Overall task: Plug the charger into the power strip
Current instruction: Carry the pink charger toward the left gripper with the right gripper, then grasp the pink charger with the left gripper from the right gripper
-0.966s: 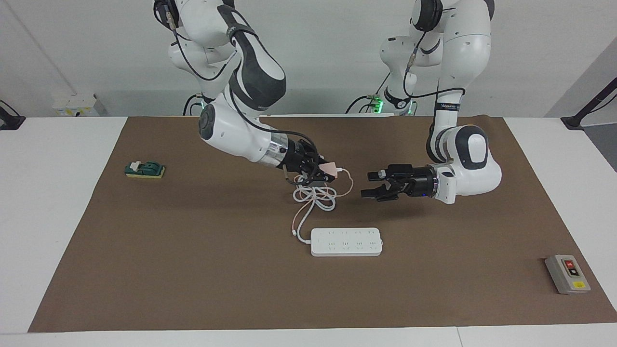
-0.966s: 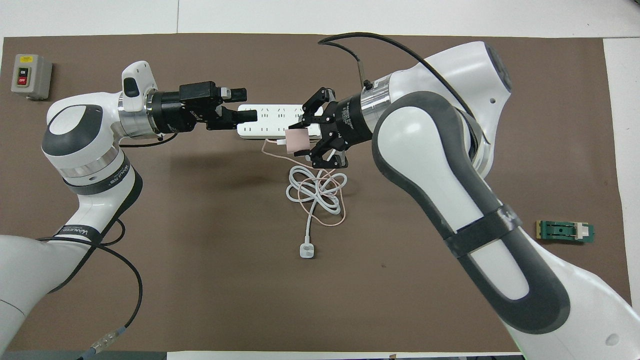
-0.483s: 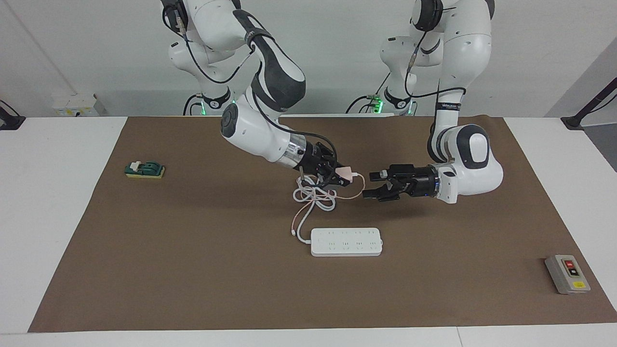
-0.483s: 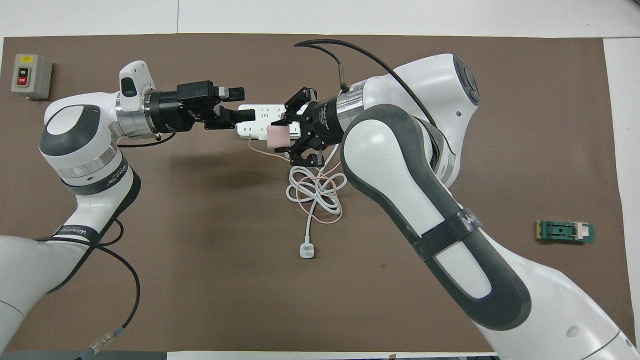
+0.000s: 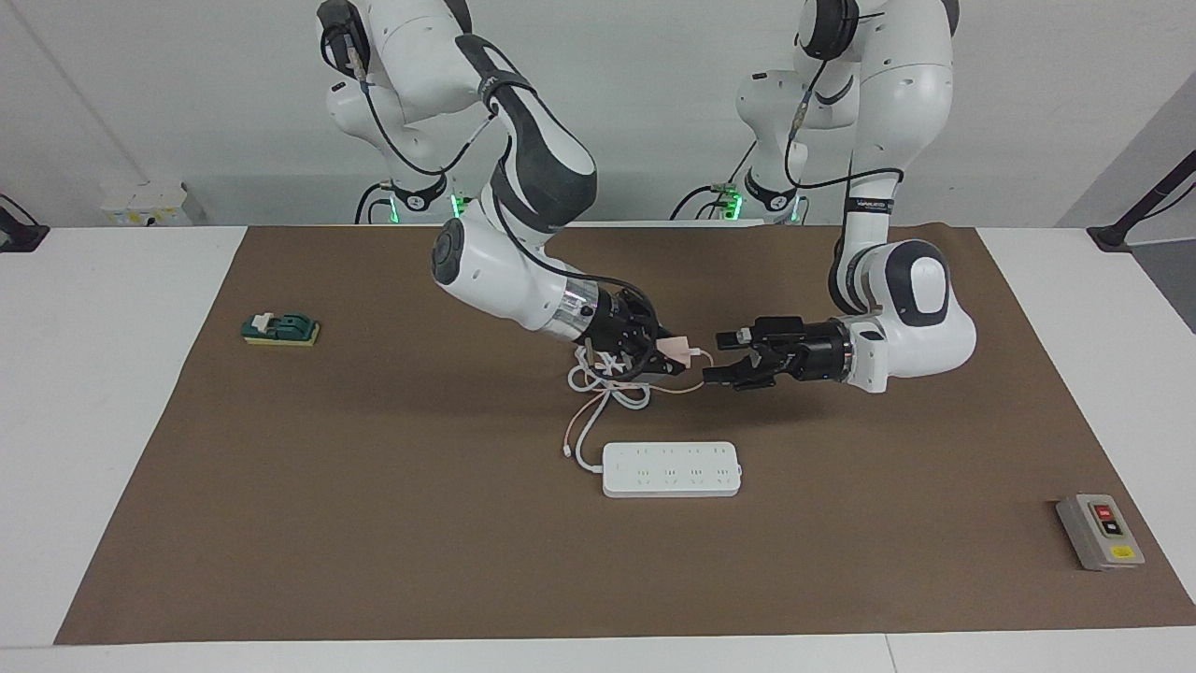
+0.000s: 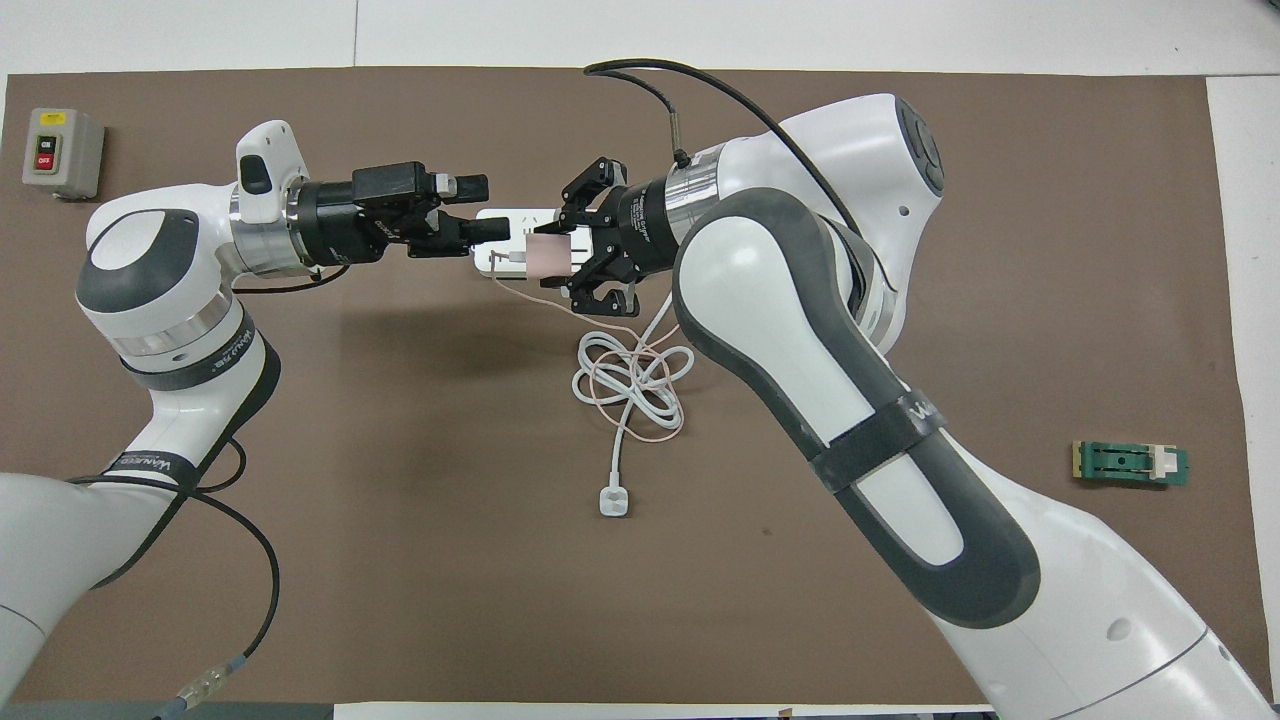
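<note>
My right gripper (image 5: 668, 355) is shut on the pale-pink charger (image 5: 675, 349) and holds it in the air over the mat, above the coiled cords. In the overhead view the charger (image 6: 548, 258) covers part of the power strip (image 6: 535, 218). The charger's thin pink cable (image 5: 680, 387) hangs down to the coil. My left gripper (image 5: 724, 360) is open, level with the charger, its fingertips just short of it; it also shows in the overhead view (image 6: 480, 208). The white power strip (image 5: 671, 468) lies flat on the mat, farther from the robots than both grippers.
A tangle of thick white cord and pink cable (image 5: 607, 383) lies on the brown mat (image 5: 374, 523), with the white plug (image 6: 611, 501) nearer the robots. A grey switch box (image 5: 1100, 531) sits toward the left arm's end. A green block (image 5: 280, 328) sits toward the right arm's end.
My right gripper has carried the charger toward my left gripper, closing the gap to almost nothing. My left gripper has barely moved and stays open.
</note>
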You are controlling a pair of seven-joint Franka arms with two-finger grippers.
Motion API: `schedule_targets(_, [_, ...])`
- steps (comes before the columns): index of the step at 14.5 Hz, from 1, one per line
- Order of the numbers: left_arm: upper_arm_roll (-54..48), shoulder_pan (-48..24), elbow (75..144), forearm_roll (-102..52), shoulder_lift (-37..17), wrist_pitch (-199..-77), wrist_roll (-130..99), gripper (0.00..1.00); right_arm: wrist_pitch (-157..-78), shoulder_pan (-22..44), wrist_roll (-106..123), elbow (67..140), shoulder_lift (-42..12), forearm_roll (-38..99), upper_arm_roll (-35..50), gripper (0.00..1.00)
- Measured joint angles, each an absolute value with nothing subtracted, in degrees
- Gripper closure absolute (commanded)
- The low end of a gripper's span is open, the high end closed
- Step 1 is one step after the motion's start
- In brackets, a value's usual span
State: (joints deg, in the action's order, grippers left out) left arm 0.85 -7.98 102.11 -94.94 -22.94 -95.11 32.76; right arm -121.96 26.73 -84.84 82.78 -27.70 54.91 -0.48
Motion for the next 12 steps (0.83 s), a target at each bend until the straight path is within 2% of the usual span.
schedule_targets(7, [0.7, -8.3, 105.4, -94.9, -22.4, -95.5, 37.3, 0.00, -121.1, 26.1, -84.9, 82.6, -28.0, 54.9, -0.8, 1.00])
schedule_targets(12, [0.7, -10.2, 109.2, -94.9, -18.1, -100.0, 37.5, 0.00, -120.4, 25.8, -84.9, 82.2, -28.3, 54.9, -0.8, 1.00])
